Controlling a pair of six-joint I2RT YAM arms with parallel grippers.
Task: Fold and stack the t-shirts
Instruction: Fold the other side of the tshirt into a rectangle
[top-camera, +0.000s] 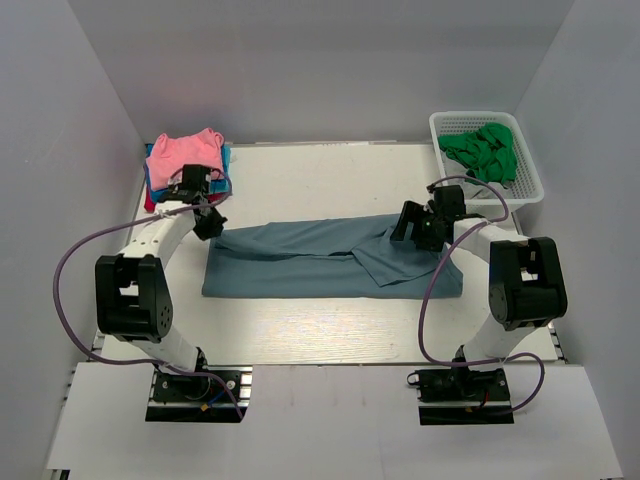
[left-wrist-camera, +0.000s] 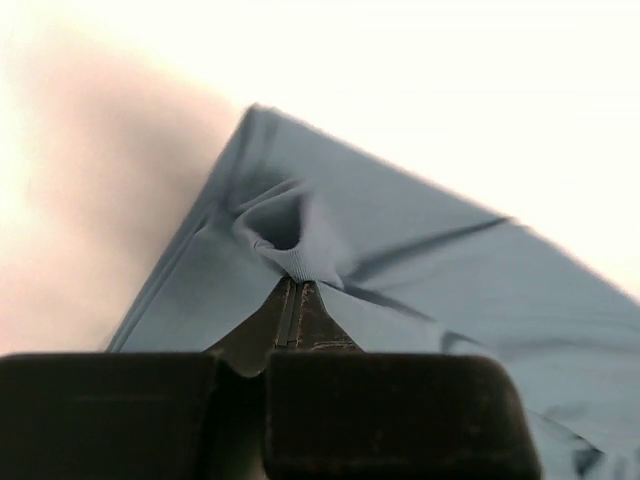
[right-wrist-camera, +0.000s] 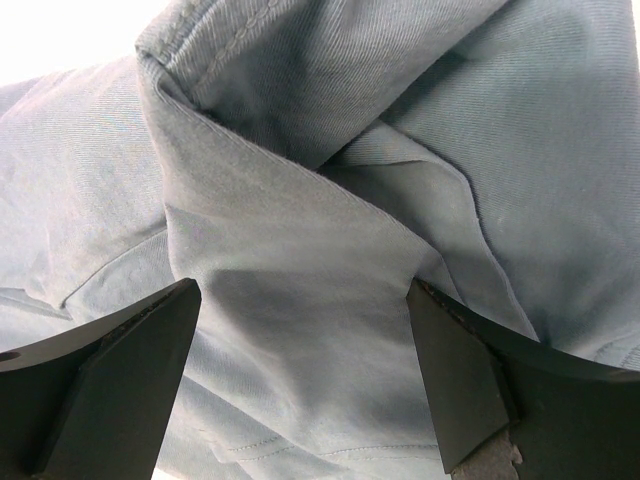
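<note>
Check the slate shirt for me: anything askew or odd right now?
Yes. The right end of the shirt is rumpled: a flap lies diagonally across it instead of flat. The left end effector pinches the far-left corner into a pucker; the right end effector hangs open over the flap.

Bright, even light; beyond the left gripper (left-wrist-camera: 297, 290) the table (left-wrist-camera: 480, 80) glares white, a soft blurred shadow beside the slate-blue t-shirt (left-wrist-camera: 420, 260).

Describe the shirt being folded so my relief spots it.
Start at the middle of the white table. The slate-blue t-shirt lies there as a long band. Unlike the pink-topped stack far left, it is spread out and dull blue.
</note>
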